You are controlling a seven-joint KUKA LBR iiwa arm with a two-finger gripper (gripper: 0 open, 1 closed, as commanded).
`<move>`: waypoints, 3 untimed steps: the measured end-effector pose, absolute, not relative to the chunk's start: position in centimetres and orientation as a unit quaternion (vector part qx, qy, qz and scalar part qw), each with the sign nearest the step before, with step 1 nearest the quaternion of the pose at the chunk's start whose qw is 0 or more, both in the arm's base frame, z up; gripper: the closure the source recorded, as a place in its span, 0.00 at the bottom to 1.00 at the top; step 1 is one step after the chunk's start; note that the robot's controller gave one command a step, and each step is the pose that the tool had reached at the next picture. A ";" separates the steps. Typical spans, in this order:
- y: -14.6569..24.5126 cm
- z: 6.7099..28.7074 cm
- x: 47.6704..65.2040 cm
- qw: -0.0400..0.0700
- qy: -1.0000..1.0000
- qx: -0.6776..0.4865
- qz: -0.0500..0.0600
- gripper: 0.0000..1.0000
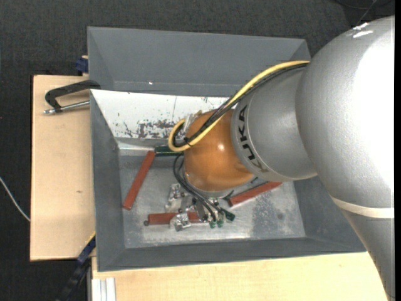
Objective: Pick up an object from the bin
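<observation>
My gripper reaches down below the orange wrist cover to the front middle of the bin floor. Its metal fingers stand at the right end of a short dark-red stick lying flat near the front wall. A longer red stick lies slanted at the left of the floor, apart from the gripper. Another red stick pokes out to the right from under the orange cover. A dark green rod lies at the back, partly hidden by the cover. Whether anything sits between the fingers is hidden.
The big grey arm covers the right and back of the bin. The bin's walls rise steeply on all sides. Bare floor shows at the front right and at the far left beside the long red stick.
</observation>
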State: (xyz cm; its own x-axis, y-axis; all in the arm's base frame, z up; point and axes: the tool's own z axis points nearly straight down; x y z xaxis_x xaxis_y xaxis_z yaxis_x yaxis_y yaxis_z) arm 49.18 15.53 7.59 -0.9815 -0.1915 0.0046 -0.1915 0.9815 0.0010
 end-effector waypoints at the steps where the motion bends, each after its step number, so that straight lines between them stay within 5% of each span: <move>1: 15.5 7.7 49.2 0.002 -0.995 0.096 0.000 1.00; 3: 15.5 10.1 49.0 0.001 -0.995 0.096 -0.001 1.00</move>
State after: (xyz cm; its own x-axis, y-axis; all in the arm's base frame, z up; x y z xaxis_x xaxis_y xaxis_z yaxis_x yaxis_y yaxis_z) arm 49.05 15.52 10.10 -0.9815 -0.1913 0.0013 -0.1913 0.9815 0.0012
